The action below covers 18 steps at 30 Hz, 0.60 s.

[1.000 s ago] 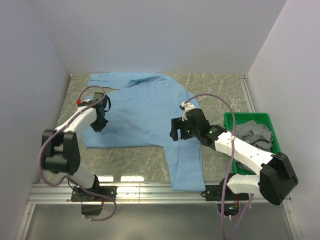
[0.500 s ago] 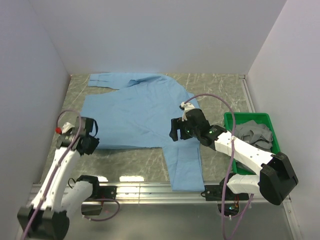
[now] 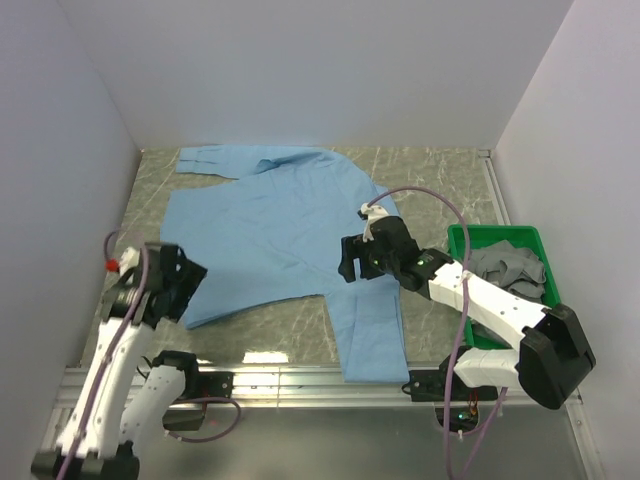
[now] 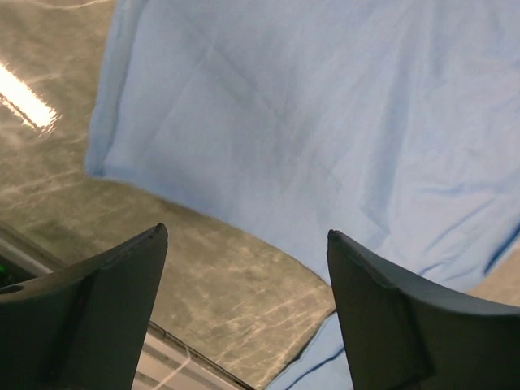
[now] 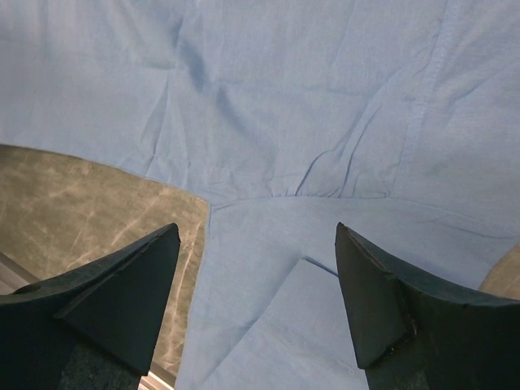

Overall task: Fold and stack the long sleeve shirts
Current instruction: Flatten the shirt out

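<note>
White arms with black joints, looping mauve cables, dark wedge-shaped gripper fingers.

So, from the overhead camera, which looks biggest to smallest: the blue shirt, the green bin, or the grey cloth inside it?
1. Blue shirt, by far the largest.
2. Green bin, though the right arm hides part of it.
3. Grey cloth, which lies inside the bin.

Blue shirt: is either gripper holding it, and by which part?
Nothing is held. The left gripper and the right gripper are both open, jaws empty, clear of the blue shirt.
</note>
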Available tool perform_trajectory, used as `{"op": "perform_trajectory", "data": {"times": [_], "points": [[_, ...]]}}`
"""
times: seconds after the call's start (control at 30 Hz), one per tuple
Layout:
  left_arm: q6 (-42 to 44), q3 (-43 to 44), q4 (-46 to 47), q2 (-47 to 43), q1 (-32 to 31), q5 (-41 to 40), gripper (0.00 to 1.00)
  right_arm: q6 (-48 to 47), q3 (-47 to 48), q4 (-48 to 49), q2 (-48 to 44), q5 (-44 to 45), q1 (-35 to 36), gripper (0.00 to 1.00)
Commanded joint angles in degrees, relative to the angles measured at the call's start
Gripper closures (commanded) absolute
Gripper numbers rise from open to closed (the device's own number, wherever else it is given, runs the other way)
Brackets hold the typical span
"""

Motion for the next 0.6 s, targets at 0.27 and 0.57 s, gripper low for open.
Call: {"op": "perform_trajectory", "data": {"times": [0.27, 0.57], "points": [[12.1, 3.6, 21.2, 26.0, 0.0, 1.8, 0.18, 4.9, 12.2, -8.0, 9.6, 5.7, -2.7, 0.17], [3.1, -14.7, 25.8, 21.4, 0.0, 10.4, 0.23, 8.4, 9.9, -4.5, 13.1, 0.4, -5.4, 0.19]]}}
